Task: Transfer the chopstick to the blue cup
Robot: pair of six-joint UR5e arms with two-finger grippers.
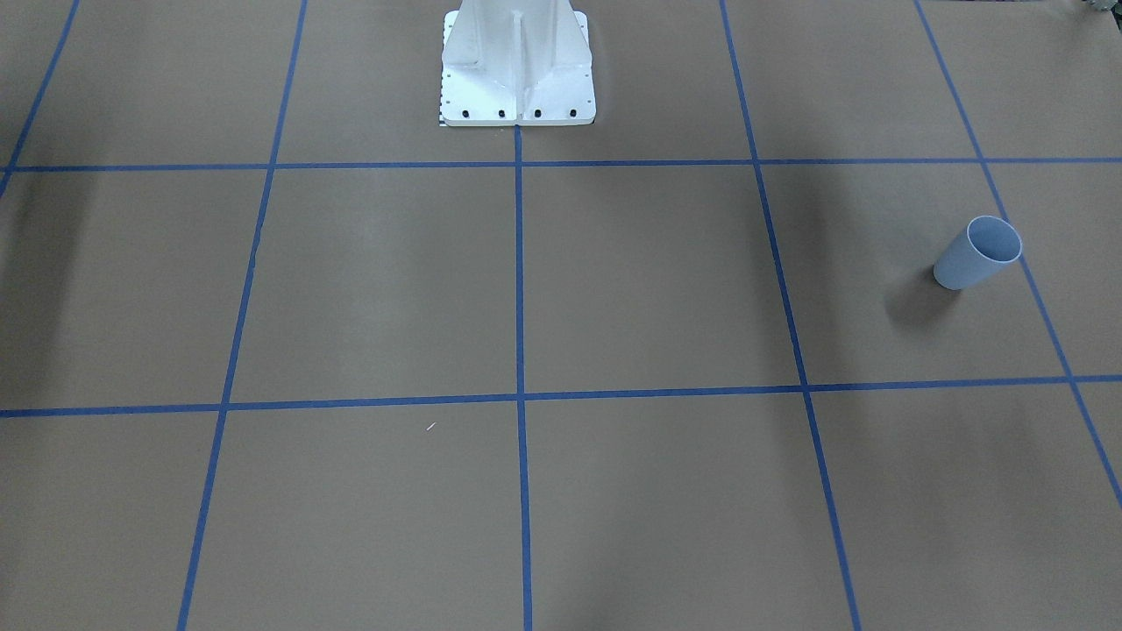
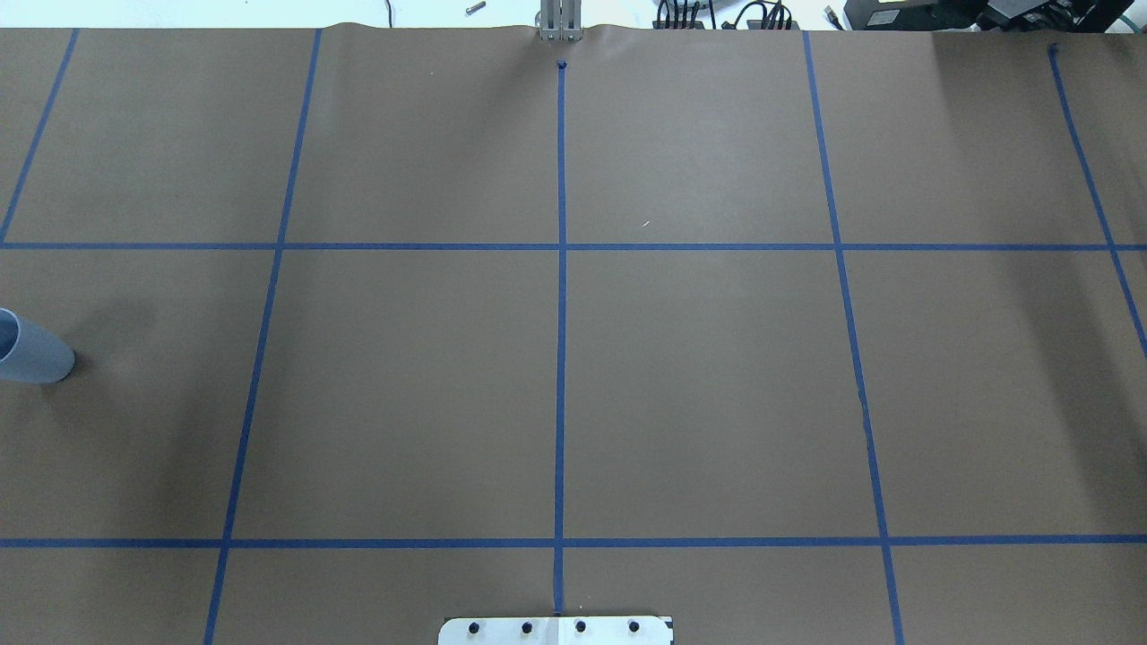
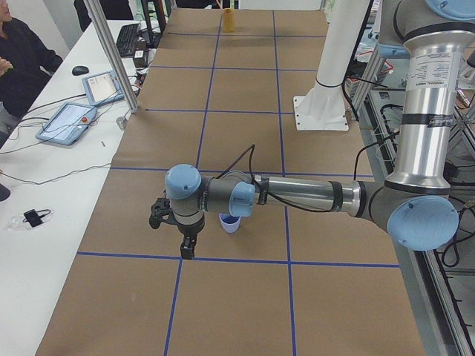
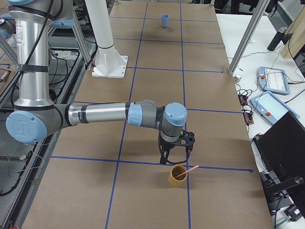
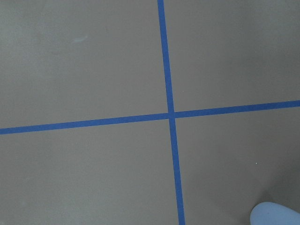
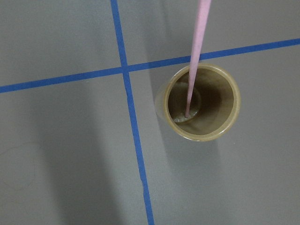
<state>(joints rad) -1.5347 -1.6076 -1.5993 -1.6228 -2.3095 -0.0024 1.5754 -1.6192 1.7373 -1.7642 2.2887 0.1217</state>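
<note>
The pale pink chopstick (image 4: 188, 171) stands slanted in a tan cup (image 4: 177, 176). The right wrist view looks straight down on this cup (image 6: 225, 117), with the chopstick (image 6: 197, 51) leaning out over the rim. My right gripper (image 4: 174, 156) hangs just above and beside the tan cup; I cannot tell whether it is open or shut. The blue cup (image 1: 977, 254) stands upright at the table's other end, also seen in the overhead view (image 2: 31, 354). My left gripper (image 3: 186, 249) hangs close beside the blue cup (image 3: 230, 223); I cannot tell its state. No fingers show in either wrist view.
The white robot pedestal (image 1: 517, 79) stands at the table's middle back. A side table with tablets (image 3: 70, 122) and a seated person (image 3: 18, 52) lie beyond the far edge. Metal frame posts (image 4: 248, 38) rise at that edge. Blue tape lines grid the brown table.
</note>
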